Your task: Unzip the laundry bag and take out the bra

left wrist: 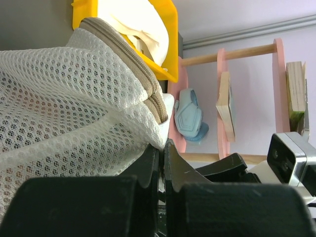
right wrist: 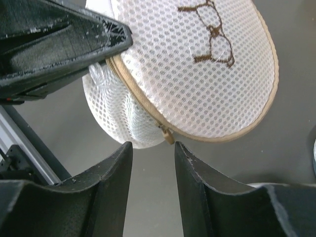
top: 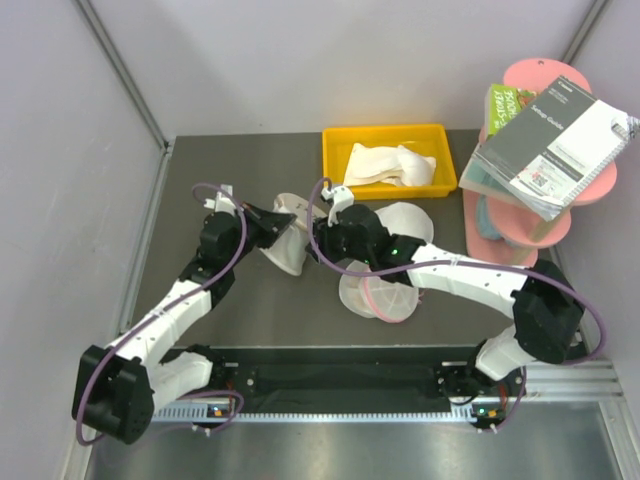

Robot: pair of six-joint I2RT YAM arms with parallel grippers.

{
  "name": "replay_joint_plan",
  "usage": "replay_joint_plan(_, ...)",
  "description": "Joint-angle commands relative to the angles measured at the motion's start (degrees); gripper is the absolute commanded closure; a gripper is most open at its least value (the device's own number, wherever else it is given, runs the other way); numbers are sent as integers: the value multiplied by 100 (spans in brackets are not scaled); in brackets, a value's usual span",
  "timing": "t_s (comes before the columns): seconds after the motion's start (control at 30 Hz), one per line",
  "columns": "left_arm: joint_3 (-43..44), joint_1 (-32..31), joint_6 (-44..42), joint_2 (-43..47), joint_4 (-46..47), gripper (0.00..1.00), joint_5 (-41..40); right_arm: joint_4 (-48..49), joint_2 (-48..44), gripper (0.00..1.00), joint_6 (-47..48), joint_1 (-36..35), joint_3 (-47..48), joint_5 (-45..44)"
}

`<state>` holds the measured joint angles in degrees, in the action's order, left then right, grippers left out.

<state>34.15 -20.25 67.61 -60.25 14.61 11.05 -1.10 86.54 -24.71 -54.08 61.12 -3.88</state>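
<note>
Grey-walled cell, dark table (top: pixel 260 310). The laundry bag (right wrist: pixel 197 74) is held up off the surface between the two wrists, beige rim and brown mark facing the right wrist camera.

Left gripper (left wrist: pixel 161 150): jaws clamped together on the bag's mesh just below the zip seam, so it's the anchor.

Right gripper (right wrist: pixel 153 165): jaws partly apart, nothing between them. Zipper pull (right wrist: pixel 166 134) hangs at 12 o'clock from the gap, just beyond the fingertips, no contact yet. The zip track runs from the pull toward 11 o'clock, up to where the left jaws pinch; the rest of the rim curves off toward 2 o'clock. Right arm is clearly nearer the pull. My read: short advance at 12, close on the tab, then drag along the seam.

The stretch of zip I can see looks shut. Can't make out the contents through the mesh.

Overhead: yellow bin (top: pixel 380 190) at 1 o'clock from the bag, white cloth (top: pixel 385 163) inside.
</note>
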Motion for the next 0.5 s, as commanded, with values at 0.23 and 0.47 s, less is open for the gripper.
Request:
replay_joint_plan(0.23,-128,21,199,268,314,100,29,567,170,59,-157,117,93,-245)
replay_joint_plan(0.47,-190,12,279,268,385,100,73,585,284,68,-174,135,154,-341)
